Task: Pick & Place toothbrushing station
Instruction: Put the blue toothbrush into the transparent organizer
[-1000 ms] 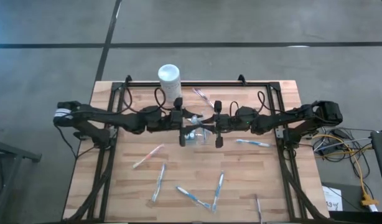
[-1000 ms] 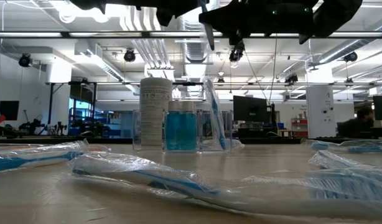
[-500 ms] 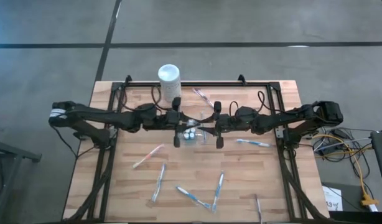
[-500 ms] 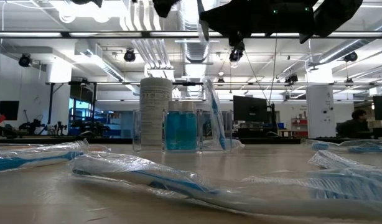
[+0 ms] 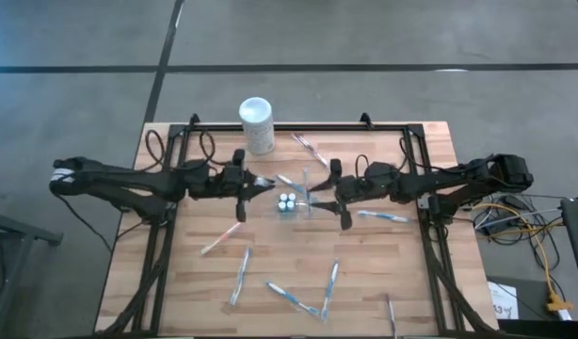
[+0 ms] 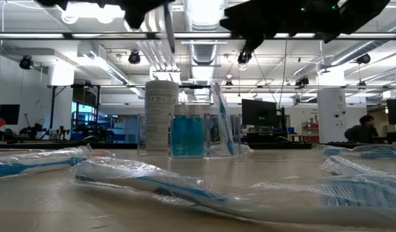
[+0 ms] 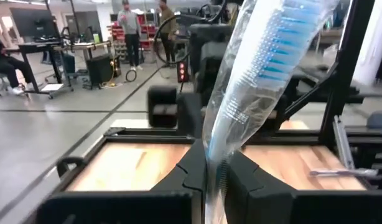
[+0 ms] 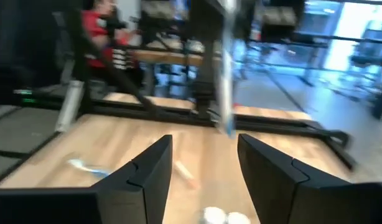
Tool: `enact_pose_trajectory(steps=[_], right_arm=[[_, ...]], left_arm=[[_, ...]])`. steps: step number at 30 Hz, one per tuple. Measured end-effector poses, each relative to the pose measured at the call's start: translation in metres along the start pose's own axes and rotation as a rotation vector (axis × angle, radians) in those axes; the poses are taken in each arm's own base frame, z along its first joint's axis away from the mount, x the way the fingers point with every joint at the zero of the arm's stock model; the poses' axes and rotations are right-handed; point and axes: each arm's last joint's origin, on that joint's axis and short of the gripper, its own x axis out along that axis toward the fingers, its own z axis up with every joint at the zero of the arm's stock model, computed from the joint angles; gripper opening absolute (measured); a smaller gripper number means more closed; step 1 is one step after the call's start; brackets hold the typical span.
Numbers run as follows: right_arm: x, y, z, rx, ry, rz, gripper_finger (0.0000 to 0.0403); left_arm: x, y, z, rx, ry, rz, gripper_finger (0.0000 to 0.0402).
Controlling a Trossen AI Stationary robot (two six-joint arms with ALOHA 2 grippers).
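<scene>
The toothbrushing station (image 5: 289,201) is a clear holder with white-capped tubes of blue liquid, standing on the table's middle (image 6: 188,134). A wrapped toothbrush (image 6: 222,119) leans in it. My left gripper (image 5: 248,185) hovers left of the station, shut on another wrapped toothbrush (image 7: 259,68) with blue bristles. My right gripper (image 8: 203,174) stands open above the table, right of the station (image 5: 340,196), with nothing between its fingers. My left gripper pinches the wrapped toothbrush between its two fingers on the handle part (image 7: 217,174), below the bristle head. The wrapper lies between the fingers and the brush. The brush stands roughly upright across the fingertips, bristle head up, lifted clear of the table (image 5: 264,180).
A white canister (image 5: 256,122) stands at the table's far edge, behind the station. Several wrapped toothbrushes lie on the near half (image 5: 289,297), one pink (image 5: 223,235) and one at the right (image 5: 383,217). Dark frame rails (image 5: 157,245) run along the sides. People stand in the room behind.
My left gripper has taken the wrapped toothbrush from my right gripper above the station, then drawn back toward the table's left edge with it, lifted clear. My right gripper has opened and shifted slightly toward the right edge.
</scene>
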Motion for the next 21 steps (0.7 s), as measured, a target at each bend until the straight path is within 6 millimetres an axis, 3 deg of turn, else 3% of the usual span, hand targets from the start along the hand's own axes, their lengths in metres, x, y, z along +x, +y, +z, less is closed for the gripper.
enact_pose_trajectory(steps=[5, 8, 14, 21], right_arm=[[-0.012, 0.012, -0.020, 0.010, 0.003, 0.077, 0.0165], [-0.019, 0.016, -0.031, 0.008, -0.015, 0.088, 0.0161], [-0.031, 0.019, -0.051, 0.016, -0.003, 0.089, 0.0155], [-0.037, 0.020, -0.053, 0.006, -0.062, 0.085, 0.0157]], left_arm=[[-0.013, 0.006, -0.054, -0.099, -0.050, 0.024, 0.0024], [-0.021, 0.010, -0.074, -0.138, -0.049, 0.072, 0.0024], [-0.024, 0.014, -0.091, -0.159, -0.010, 0.160, 0.0024], [-0.011, 0.014, -0.113, -0.180, 0.057, 0.208, 0.0024]])
